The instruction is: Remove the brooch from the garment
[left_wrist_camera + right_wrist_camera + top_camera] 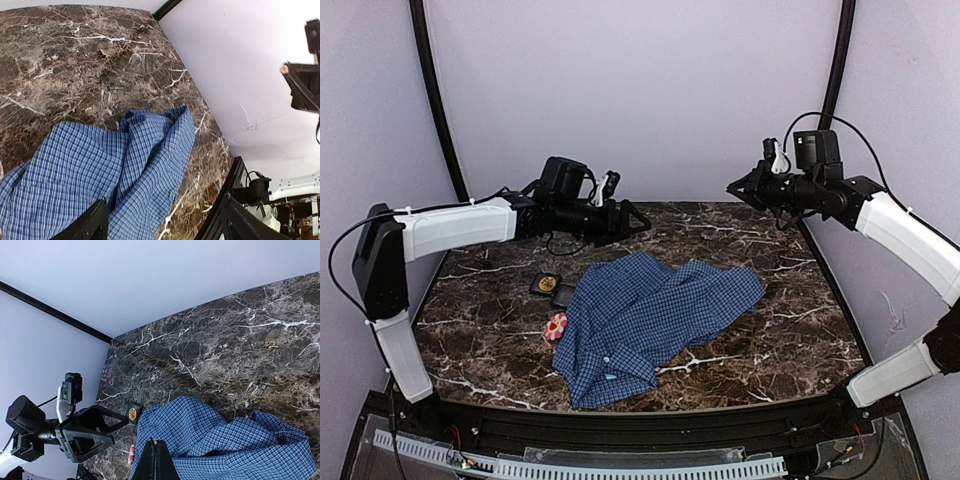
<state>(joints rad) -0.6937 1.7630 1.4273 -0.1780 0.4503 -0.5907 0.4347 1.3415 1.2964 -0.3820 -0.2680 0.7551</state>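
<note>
surface (790, 340): dark brown marble-look top with white veins, pale walls on three sides.
shirt (655, 320): fine blue-and-white check, crumpled flat in the middle of the surface. Its long axis runs diagonally from near left to far right, and small white buttons show toward the near-left end.
brooch (555, 326): small pink-and-red flower shape at the left edge of the shirt, touching the cloth and open to view from above. I cannot tell whether it is pinned on.
tray (535, 290): small and black, with a round gold piece (548, 283) in it. It sits just beyond the brooch, close beside the shirt.
crumb (105, 52): tan speck on bare surface beyond the shirt.
left tool (632, 220): hangs above the far-left part of the surface, fingers wide apart with nothing between them.
right tool (738, 187): hangs at the far right, well apart from the shirt, fingers pressed together on nothing.
</note>
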